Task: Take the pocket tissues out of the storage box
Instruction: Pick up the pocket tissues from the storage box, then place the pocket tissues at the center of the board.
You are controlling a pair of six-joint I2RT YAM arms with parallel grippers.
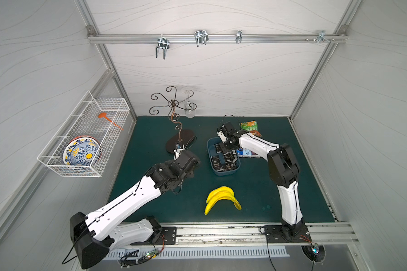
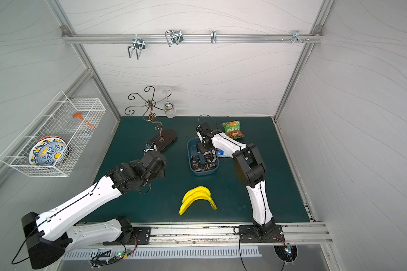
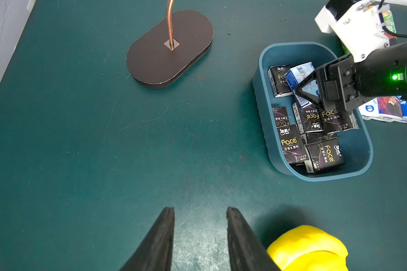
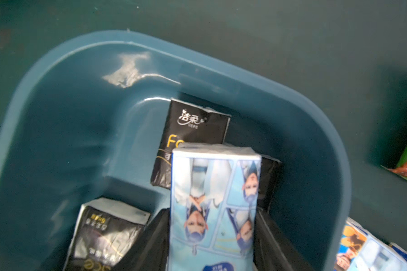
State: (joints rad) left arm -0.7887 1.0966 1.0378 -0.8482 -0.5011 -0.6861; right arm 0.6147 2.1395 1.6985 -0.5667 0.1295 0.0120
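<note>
Snugly inside right end effector [image 4: 212, 225]: blue pack [image 4: 215, 187]

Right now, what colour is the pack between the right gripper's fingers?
Pale blue pack, printed figures; right wrist view.

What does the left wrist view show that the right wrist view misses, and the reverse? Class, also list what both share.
Only the left wrist view: the stand's dark oval base, the yellow banana bunch, the left gripper, open and empty, and most of the black Face packs. Only the right wrist view: a close look at the figures printed on the light-blue tissue pack. Both: the storage box, the right gripper shut on that light-blue pack, some black packs beside it, and blue-white packs lying outside the box.
</note>
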